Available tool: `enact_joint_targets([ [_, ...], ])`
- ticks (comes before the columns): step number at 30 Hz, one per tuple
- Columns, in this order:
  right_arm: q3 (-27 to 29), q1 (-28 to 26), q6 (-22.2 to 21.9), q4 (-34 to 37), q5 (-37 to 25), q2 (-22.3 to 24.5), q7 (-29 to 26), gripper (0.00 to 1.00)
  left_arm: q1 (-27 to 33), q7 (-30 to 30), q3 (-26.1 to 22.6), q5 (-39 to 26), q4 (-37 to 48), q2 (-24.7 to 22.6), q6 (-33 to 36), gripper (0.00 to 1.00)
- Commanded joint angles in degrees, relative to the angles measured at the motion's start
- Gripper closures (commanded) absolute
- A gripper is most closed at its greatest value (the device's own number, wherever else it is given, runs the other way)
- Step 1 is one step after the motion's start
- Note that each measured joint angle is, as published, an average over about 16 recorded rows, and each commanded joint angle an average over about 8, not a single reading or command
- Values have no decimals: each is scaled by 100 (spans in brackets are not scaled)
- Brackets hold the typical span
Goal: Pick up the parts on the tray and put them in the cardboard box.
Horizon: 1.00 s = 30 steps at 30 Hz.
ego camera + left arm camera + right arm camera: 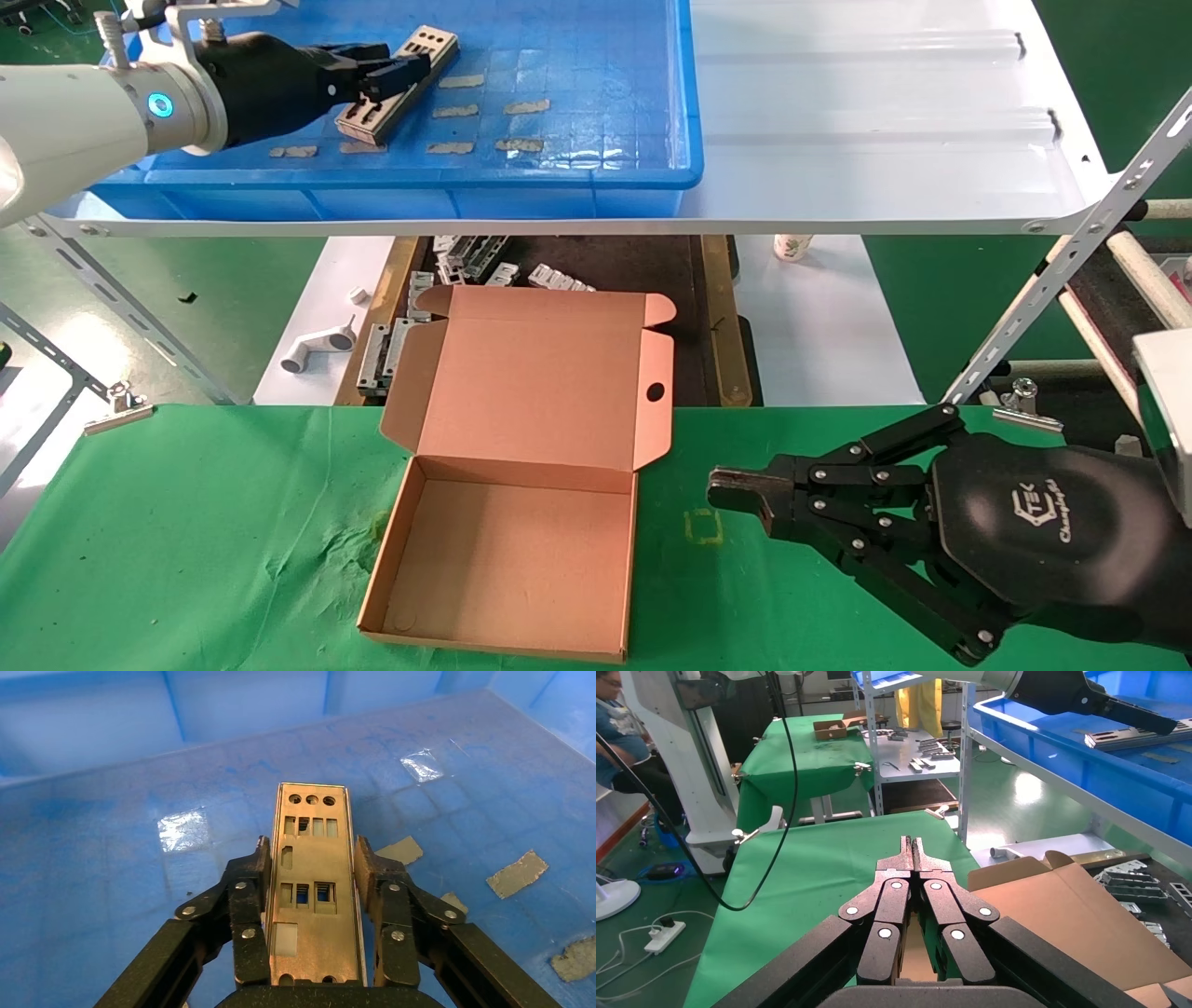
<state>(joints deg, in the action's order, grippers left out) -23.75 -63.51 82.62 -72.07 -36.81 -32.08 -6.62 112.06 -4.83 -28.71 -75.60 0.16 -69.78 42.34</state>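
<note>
From the head view we judge the job barely begun: the cardboard box point(521, 522) lies open on the green cloth point(186, 540) with nothing in it, and one plate point(399, 84) we can see is in the blue tray point(596, 177) up on the white shelf point(885, 140). Our left gripper point(386, 73) reaches across the tray from the left, its fingers straddling the plate at mid-length. Our right gripper point(736, 492) hangs low over the cloth, just right of the box, pointing toward it.

In the left wrist view, the plate point(313, 881) runs lengthwise between the fingers point(249, 903), which sit narrow against its long edges; whether it is off the tray floor point(105, 881) we cannot tell.

In the right wrist view, the right gripper point(914, 846) has its tips pressed together, holding nothing, parked beside the box point(1074, 931).
</note>
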Motion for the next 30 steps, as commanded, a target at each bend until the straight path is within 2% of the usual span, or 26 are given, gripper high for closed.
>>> enact_joint_targets([
  [1,0,0,0,0,0,0,0,100,-5,-5,-5,-7,6,-2,-19,100],
  [20,0,0,0,0,0,0,0,100,142,91,64,92,-139,121,154,100],
  [25,0,0,0,0,0,0,0,100,243,194,97,146,-248,301,651,100],
  [30,-1,0,0,0,0,0,0,100,360,420,88,159,-471,630,1765,100],
])
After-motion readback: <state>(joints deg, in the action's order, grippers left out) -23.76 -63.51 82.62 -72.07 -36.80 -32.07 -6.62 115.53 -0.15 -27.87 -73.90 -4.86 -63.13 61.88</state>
